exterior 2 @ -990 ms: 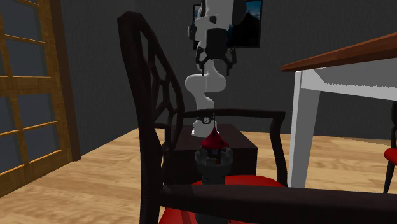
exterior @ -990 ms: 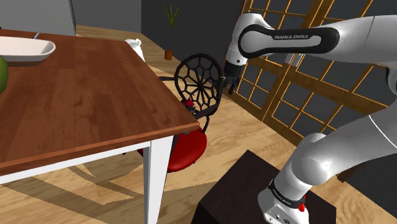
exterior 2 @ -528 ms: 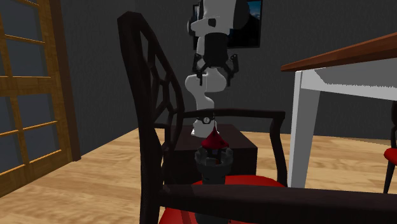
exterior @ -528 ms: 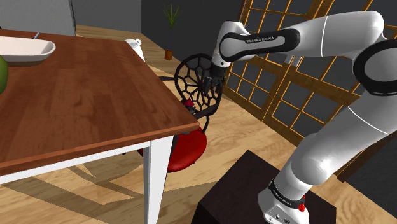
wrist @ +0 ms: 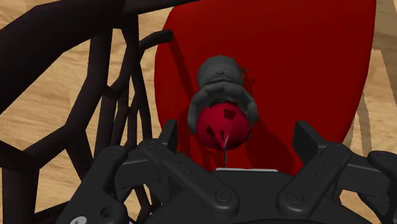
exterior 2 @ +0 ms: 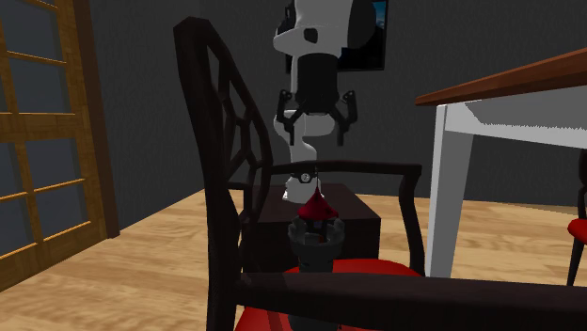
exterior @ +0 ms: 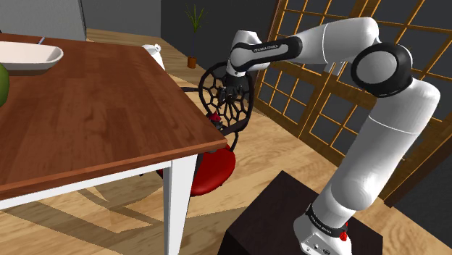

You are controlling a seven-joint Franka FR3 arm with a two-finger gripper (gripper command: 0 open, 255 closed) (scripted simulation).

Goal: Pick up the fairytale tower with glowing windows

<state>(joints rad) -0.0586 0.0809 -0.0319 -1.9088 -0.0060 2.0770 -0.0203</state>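
The tower (wrist: 221,105) is a small dark grey turret with a red cone roof, standing upright on the red seat (wrist: 299,70) of a black chair. In the second exterior view the tower (exterior 2: 317,226) sits between the chair's armrests. It shows as a small red spot (exterior: 214,119) by the table edge in the shoulder view. My gripper (exterior 2: 314,132) hangs open above the tower, well clear of it. Seen from the wrist, the gripper (wrist: 236,137) has its fingers (wrist: 169,135) spread wide, with the roof just ahead of them. The gripper (exterior: 230,90) hovers in front of the chair's web back.
The chair's web-patterned back (exterior: 230,101) and armrest (exterior 2: 357,171) stand close around the tower. A wooden table (exterior: 94,109) with white legs overhangs the chair and carries a white bowl (exterior: 29,56). Lattice doors (exterior: 326,87) are behind the arm. My stand (exterior: 275,217) is at lower right.
The arm has swung toward the shoulder view's left, bringing the gripper down over the chair. In the second exterior view it has dropped closer to the tower. The fingers stayed open.
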